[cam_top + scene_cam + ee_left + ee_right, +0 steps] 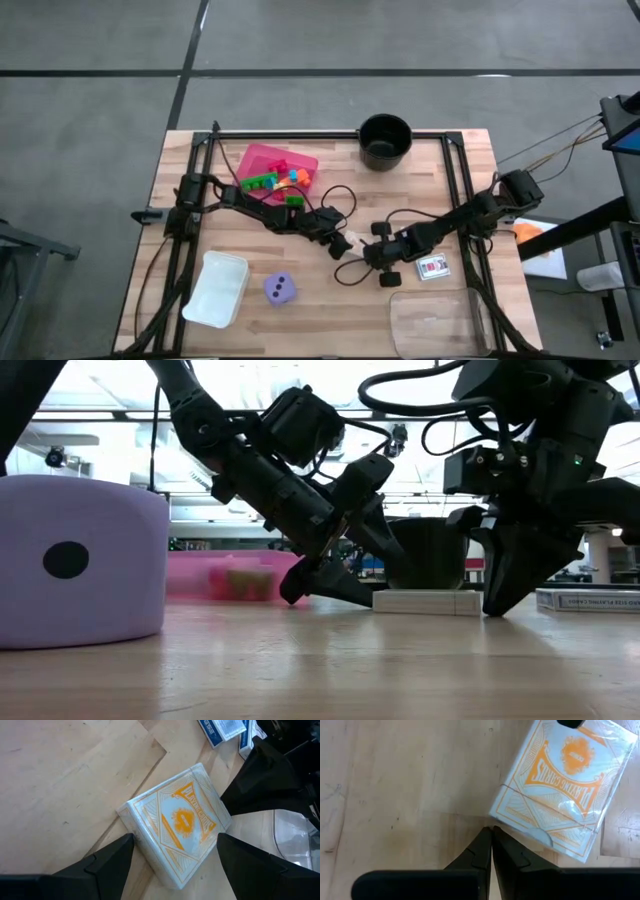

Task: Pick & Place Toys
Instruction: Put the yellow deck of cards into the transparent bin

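Look at the high view: your worktop (330, 300) carries a pink tray (262, 158) at upper left of centre, with small bricks (282, 180) of green, red, orange and teal heaped in it. A black pot (385, 141) stands at the upper middle. A purple die (280, 290) sits lower left of centre, beside a white tub (216, 288). A clear lid (440, 320) lies at lower right, and a white-red card (433, 267) just above it.

The orange card (179, 822), a pale pack with orange print, lies flat on the wood in the middle of the frame, between the two tools. In the left wrist view a blue card (222, 729) shows beyond it.

Your left tool (175, 857) is spread wide, its fingers (107, 860) standing either side of the orange card's near end; whether they touch it you cannot tell. In the low view it is tilted down at the card's left edge.

Your right tool (492, 851) has its fingers pressed together, holding nothing, tips down on the worktop at the card's edge. It stands close against the card on the side opposite the left tool.
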